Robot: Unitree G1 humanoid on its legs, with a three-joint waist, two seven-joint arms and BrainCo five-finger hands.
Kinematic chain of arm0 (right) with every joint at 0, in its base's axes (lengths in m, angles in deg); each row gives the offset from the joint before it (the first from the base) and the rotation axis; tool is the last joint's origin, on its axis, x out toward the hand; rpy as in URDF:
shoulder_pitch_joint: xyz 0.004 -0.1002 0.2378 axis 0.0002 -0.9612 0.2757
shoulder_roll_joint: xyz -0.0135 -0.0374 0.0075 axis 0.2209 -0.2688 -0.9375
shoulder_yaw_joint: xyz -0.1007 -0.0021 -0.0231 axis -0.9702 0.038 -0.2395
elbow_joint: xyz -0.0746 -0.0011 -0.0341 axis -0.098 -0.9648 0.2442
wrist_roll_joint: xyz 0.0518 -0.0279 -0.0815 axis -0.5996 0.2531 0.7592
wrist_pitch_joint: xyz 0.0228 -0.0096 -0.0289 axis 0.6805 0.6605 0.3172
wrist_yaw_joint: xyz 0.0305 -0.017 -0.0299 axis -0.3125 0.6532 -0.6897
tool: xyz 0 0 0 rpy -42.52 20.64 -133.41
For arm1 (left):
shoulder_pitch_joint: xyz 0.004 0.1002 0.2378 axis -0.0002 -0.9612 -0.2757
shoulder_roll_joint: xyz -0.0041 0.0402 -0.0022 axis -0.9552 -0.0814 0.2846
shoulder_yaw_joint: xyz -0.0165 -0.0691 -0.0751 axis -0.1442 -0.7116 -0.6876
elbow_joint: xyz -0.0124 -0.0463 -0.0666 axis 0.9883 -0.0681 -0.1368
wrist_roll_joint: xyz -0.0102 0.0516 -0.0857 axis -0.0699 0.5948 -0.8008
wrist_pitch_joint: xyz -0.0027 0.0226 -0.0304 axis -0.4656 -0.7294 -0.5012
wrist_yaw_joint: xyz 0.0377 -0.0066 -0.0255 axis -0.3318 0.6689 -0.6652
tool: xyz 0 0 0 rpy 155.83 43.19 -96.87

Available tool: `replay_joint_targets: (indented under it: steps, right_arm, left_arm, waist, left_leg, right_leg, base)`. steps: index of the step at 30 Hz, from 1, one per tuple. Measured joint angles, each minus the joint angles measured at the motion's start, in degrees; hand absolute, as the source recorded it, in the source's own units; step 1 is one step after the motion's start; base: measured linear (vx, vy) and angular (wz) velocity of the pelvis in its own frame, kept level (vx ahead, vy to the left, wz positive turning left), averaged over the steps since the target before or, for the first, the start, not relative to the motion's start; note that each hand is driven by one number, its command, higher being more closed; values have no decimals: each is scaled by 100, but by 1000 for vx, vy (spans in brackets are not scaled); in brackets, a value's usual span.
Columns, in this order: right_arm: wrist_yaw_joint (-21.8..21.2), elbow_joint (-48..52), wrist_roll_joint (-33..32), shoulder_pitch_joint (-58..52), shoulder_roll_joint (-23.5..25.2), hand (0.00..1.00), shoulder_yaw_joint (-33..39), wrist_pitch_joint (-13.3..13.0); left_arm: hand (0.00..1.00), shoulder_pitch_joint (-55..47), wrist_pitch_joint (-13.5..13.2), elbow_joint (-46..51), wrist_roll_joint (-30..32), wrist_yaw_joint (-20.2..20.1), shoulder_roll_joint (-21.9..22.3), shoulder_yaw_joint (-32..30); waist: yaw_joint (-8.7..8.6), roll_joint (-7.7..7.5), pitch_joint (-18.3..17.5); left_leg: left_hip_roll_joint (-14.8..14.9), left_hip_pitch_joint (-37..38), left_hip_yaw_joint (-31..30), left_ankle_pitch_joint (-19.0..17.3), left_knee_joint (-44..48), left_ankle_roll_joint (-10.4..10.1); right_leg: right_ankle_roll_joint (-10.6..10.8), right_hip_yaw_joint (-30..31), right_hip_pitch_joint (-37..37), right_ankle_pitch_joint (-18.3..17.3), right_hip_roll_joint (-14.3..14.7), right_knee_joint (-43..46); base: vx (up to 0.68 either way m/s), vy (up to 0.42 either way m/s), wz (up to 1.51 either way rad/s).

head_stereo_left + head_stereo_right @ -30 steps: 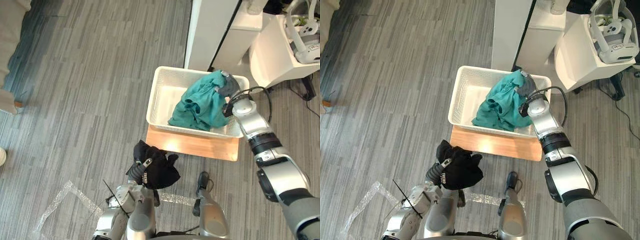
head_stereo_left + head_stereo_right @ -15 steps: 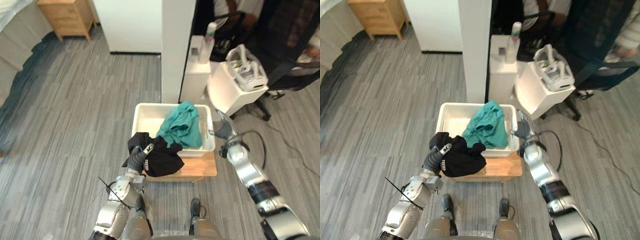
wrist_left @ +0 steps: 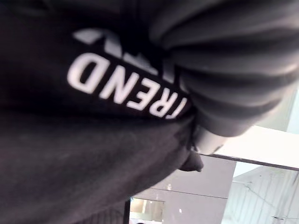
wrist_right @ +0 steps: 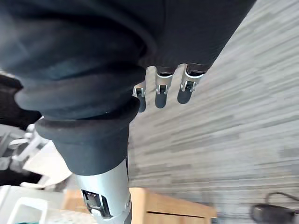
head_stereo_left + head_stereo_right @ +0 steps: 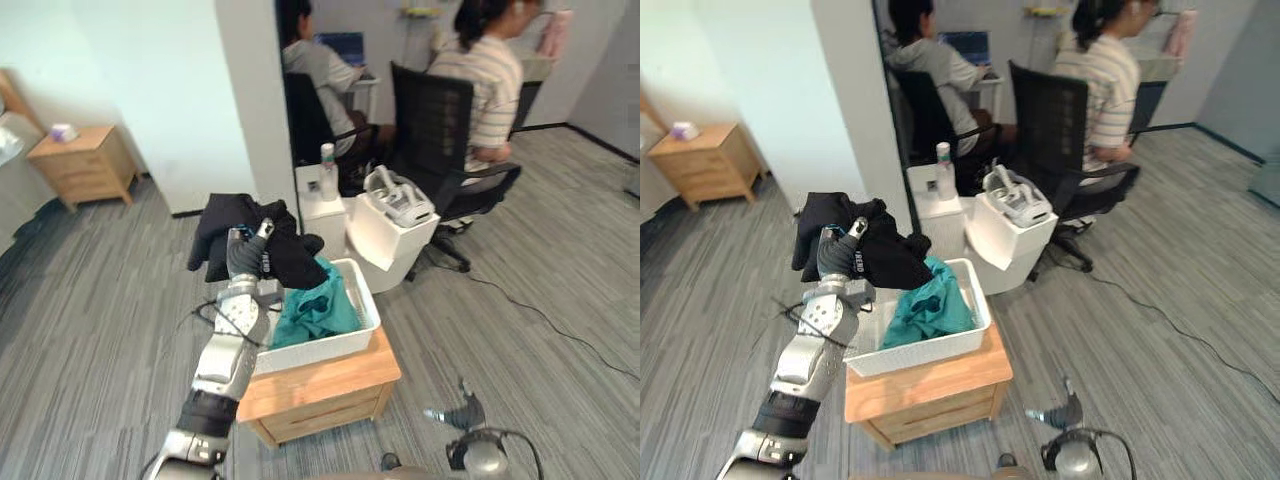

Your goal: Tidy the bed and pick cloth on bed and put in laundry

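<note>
Left eye view, left arm: my left hand (image 5: 243, 262) is raised above the near corner of the white perforated plastic basket (image 5: 322, 350). The fingers are clamped on the black cloth with white lettering (image 5: 292, 256). One silver finger lies across the fabric and the rest are buried in it. The cloth is bunched round the hand and hangs off both sides of it, clear of the basket. Its lower edge is just above the crumpled teal cloth (image 5: 315, 308) lying inside the basket. In the left wrist view the black cloth (image 3: 70, 154) is pressed directly against the hand's ribbed cover.

The basket stands on a low light-wood counter (image 5: 322, 396) on the grey plank floor (image 5: 100, 300).

Right arm: my right hand (image 5: 462, 412) is low, beside the counter and well apart from the basket. In the right wrist view its fingers (image 4: 160, 93) hang straight and relaxed, slightly apart, holding nothing.

Background: two people sit in black office chairs beyond a white column.
</note>
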Motion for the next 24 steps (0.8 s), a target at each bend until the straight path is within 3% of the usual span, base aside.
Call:
replay_joint_targets:
  steps: [1,2,3,4,5,6,8,12,14,16,18,19,24]
  right_arm:
    - [-39,-67,-37,-172,66,0,11,-19]
    - [-40,-109,-46,-321,124,0,-4,-70]
    - [-41,-105,-55,-388,96,0,5,-117]
    - [-45,-117,-98,-395,-86,0,47,-226]
    - [-46,-151,-144,-395,-37,0,91,-248]
    - [-48,-130,-146,-526,94,0,73,-351]
    - [-56,-156,-147,-483,41,0,9,-470]
    - [-35,-158,-478,-197,-90,0,-176,-669]
    - [-31,-158,-669,1,-133,0,-273,-717]
    - [-13,-168,-822,228,-163,0,-375,-762]
    - [-6,-167,-834,308,-160,0,-408,-882]
    - [-3,-167,-855,320,-161,0,-435,-917]
    - [17,-160,-1005,418,-167,0,-556,-1015]
  left_arm:
    - [100,12,0,-342,0,0,-57,-34]
    - [100,21,8,-536,42,-14,-69,13]
    - [100,24,20,-691,112,-17,-59,22]
    - [100,45,81,-864,229,-53,32,8]
    - [100,46,111,-904,280,-97,4,-10]
    - [100,145,177,-967,419,-116,-2,13]
    - [100,159,318,-1055,667,-132,27,23]
    - [100,658,593,-1322,1144,-102,43,276]
    - [100,948,727,-1412,1277,-37,26,278]
    - [100,1052,880,-1570,1376,177,22,280]
    - [100,1053,983,-1771,1468,349,20,279]
    - [0,1054,1016,-1839,1497,433,20,279]
    - [0,1230,1250,-1978,1693,975,-119,261]
  waist:
    - [-95,-85,-130]
    - [-109,-160,-187]
    - [-119,-130,-209]
    - [-126,209,-237]
    - [-178,169,-248]
    - [-258,-38,-231]
    - [-319,-81,-143]
    - [-352,-169,330]
    - [-349,-155,642]
    - [-406,-158,967]
    - [-461,-168,1058]
    - [-466,-171,1078]
    - [-371,-255,1383]
  left_leg:
    - [27,35,186,-84,0,-249]
    - [38,73,303,-6,186,-131]
    - [52,87,390,-13,456,-131]
    - [190,69,573,-37,118,-39]
    - [185,87,659,-19,26,-54]
    - [127,61,781,-20,8,-115]
    - [172,4,846,40,7,-124]
    - [82,-520,833,60,7,-96]
    - [-11,-726,812,243,7,69]
    - [-93,-788,803,281,7,119]
    - [-125,-858,788,297,8,141]
    - [-132,-884,783,305,8,152]
    - [-154,-994,683,325,9,178]
  right_leg:
    - [13,-26,-12,-8,-20,-149]
    - [15,-8,-7,1,-55,-285]
    - [22,63,21,-4,-35,-450]
    - [66,145,-24,3,230,-431]
    - [-120,243,-149,36,317,-107]
    - [-192,315,-48,-80,255,-133]
    - [-72,276,-61,3,306,-389]
    - [-50,462,-603,136,246,-491]
    - [28,522,-808,342,192,-533]
    - [32,579,-857,523,119,-626]
    - [24,570,-936,549,100,-618]
    - [11,566,-958,595,97,-622]
    - [-123,493,-1014,695,72,-626]
  base:
    - [-7,-40,-9]
    - [26,-73,-30]
    - [46,-56,-54]
    - [38,-37,-46]
    - [33,3,-22]
    - [18,-17,-13]
    - [-18,-30,-20]
    - [-46,-1,-8]
    - [-17,11,-5]
    - [-22,10,-8]
    - [0,0,0]
    - [0,0,0]
    - [7,-1,8]
